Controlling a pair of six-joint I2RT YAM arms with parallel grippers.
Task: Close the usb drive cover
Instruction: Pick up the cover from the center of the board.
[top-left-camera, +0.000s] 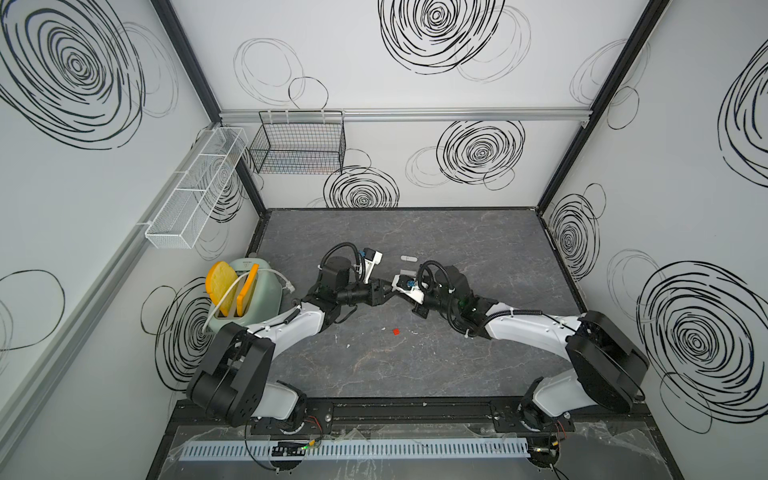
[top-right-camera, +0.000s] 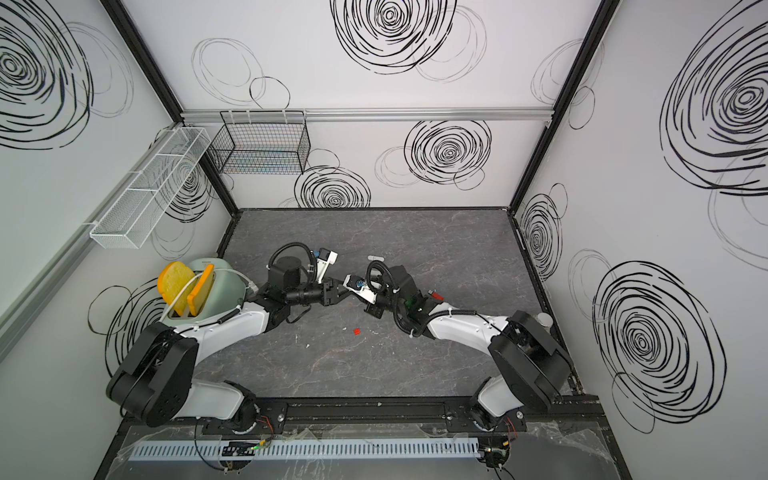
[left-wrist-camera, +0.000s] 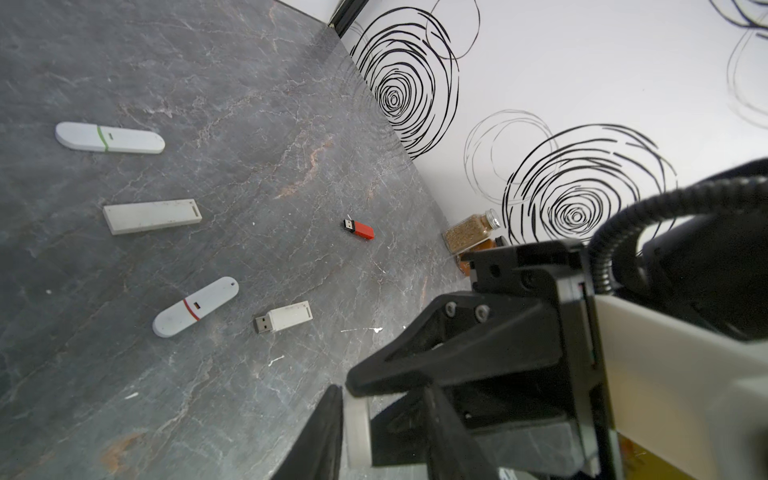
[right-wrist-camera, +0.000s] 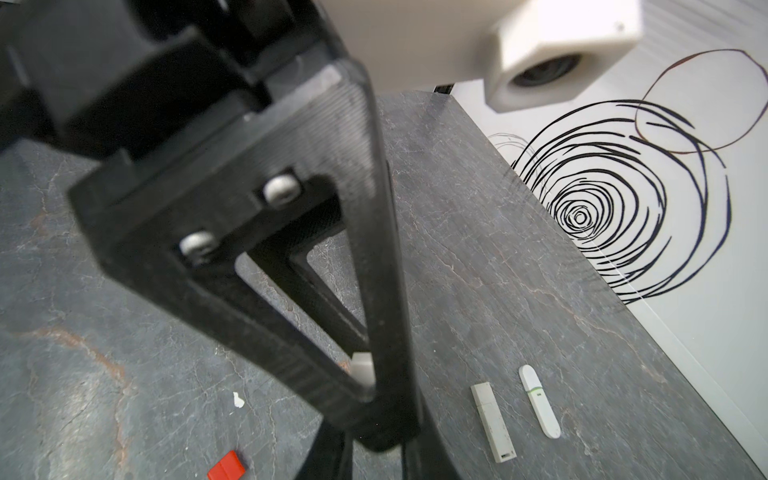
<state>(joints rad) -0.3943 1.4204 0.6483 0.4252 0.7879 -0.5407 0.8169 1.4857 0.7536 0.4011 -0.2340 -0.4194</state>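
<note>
**1. Position.** Both arms reach over the bench (top-left-camera: 478, 241) and meet near its centre. The left arm comes in from 8 o'clock and the right from 4 o'clock.

**2. Left claw (top-left-camera: 390, 289).** In the right wrist view its two fingers (right-wrist-camera: 386, 291) converge on a small white piece, the usb drive (right-wrist-camera: 362, 369). They are clenched on it at the tips.

**3. Right claw (left-wrist-camera: 354, 380).** It is clenched. In the left wrist view its tip sits on the end of the same usb drive.

**4. Task item.** The usb drive is held off the bench between the two claws, near the centre. The fingers hide the join, so it cannot be told whether the visible piece is body or cover.

**5. Surroundings.**
- A green-banded drive (top-left-camera: 409, 258) lies near the claws at 12 o'clock.
- A small red piece (top-left-camera: 396, 331) lies at 6 o'clock.
- A toaster (top-left-camera: 259, 299) stands at 9 o'clock on the bench edge, with bread (top-left-camera: 218, 286) upright in its slots.
- The left wrist view also shows four items lying flat and apart from one another:
  - a flat white stick (left-wrist-camera: 151, 216)
  - a red-banded drive (left-wrist-camera: 195, 306)
  - a short white drive (left-wrist-camera: 286, 321) with its metal plug bare
  - a red drive (left-wrist-camera: 360, 230) with its plug bare
- A spice jar (left-wrist-camera: 471, 230) stands against the wall.
</note>
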